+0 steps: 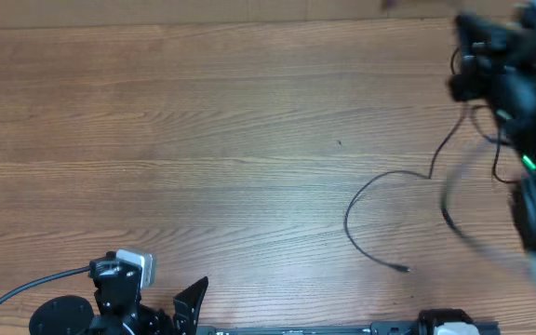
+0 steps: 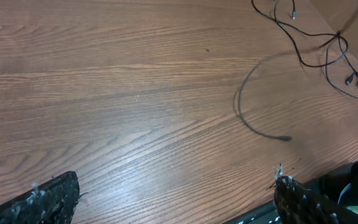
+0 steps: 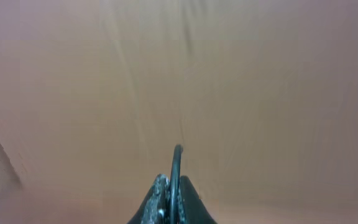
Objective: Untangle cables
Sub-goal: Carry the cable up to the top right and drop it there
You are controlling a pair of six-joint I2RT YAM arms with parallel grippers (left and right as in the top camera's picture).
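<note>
Well, R gripper [image 3: 171, 186] was pinched tight on one of the cables [image 1: 347, 221]; L gripper [image 2: 176, 186] hung spread wide over the table [image 1: 203, 112].

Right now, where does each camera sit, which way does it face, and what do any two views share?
Overhead: above the table, looking straight down; left arm at the bottom edge, blurred right arm top right.
Left wrist: low over the table, facing across it to the looped cable; open left tool frames the bottom corners.
Right wrist: behind the right tool, shut on a cable, facing a blurred tan surface.
Shared: overhead and left wrist both show the looped cable's plug end.
</note>
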